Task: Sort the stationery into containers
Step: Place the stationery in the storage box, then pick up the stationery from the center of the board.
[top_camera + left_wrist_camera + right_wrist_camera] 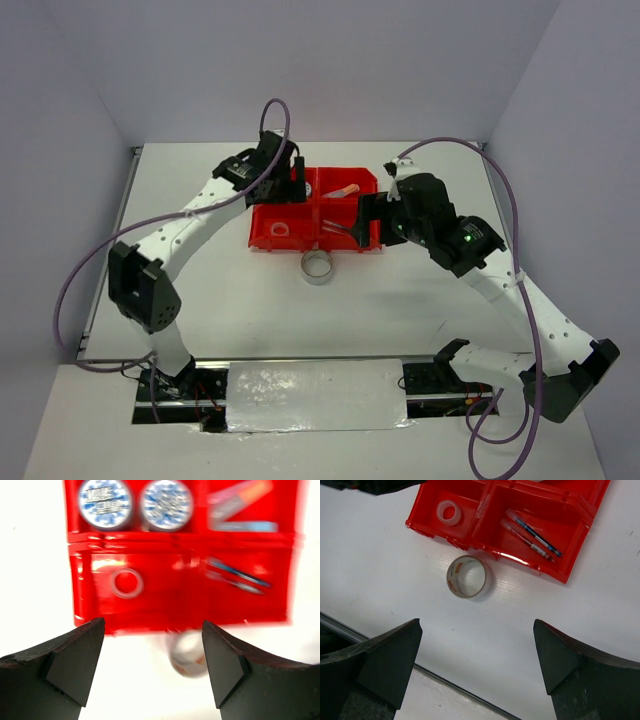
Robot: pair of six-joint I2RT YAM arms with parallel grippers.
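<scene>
White table (200, 300) holds the red four-compartment tray (262, 240), silvery tape ring (319, 266) loose just beside its near edge, left tool (152, 625) and right tool (476, 623) both gaping empty; best drop centred over ring, pinch squarely.

The tray (180, 615) ahead of the black left fingers (65, 670) is bright red. At its far side, two round rolls (105, 502) have blue and white patterns on top. A small tape ring (127, 583) looks clear, with red showing through. The thin pens (237, 577) are blue and red. Ahead of the black right fingers (375, 672), the big tape ring (468, 576) is silvery-grey with orange marks inside, on a white worktop (385, 565).
</scene>
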